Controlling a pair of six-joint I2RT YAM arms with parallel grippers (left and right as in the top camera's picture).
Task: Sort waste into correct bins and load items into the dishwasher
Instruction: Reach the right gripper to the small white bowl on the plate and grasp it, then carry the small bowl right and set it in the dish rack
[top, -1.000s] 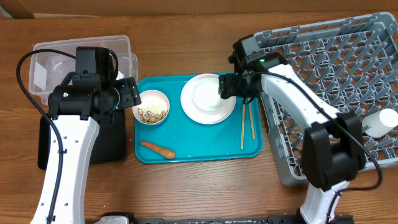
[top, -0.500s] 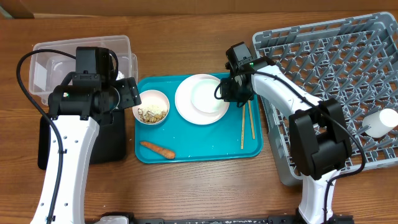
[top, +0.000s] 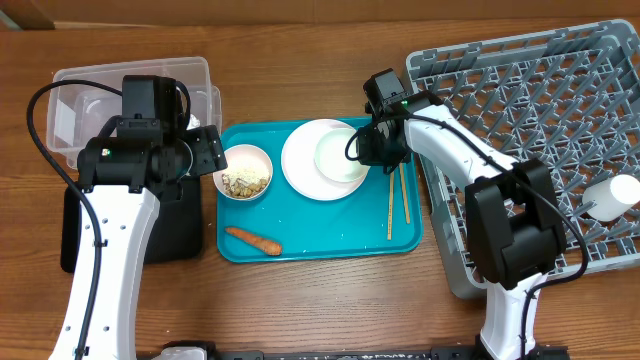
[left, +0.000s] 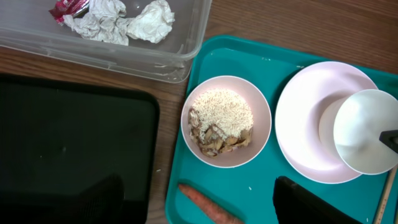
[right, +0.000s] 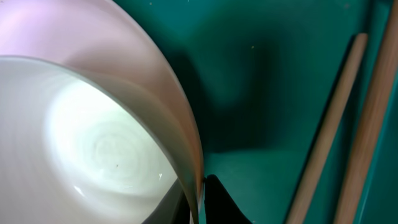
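Note:
A small white bowl rests on the white plate in the teal tray. My right gripper is shut on that bowl's right rim, one finger inside and one outside. A second bowl holds beige food scraps. The carrot piece lies below it. My left gripper hangs open over the black tray near the teal tray's edge, holding nothing. The clear tub contains crumpled tissue and a red wrapper. Two chopsticks lie right of the plate.
The black tray sits under my left arm, beside the teal tray. The grey dish rack fills the right side, with a white cup at its right edge. The chopsticks run close to my right fingers.
My right gripper moved down, nudging the plate slightly left, and closed onto the small bowl's rim. The left arm has stayed still.

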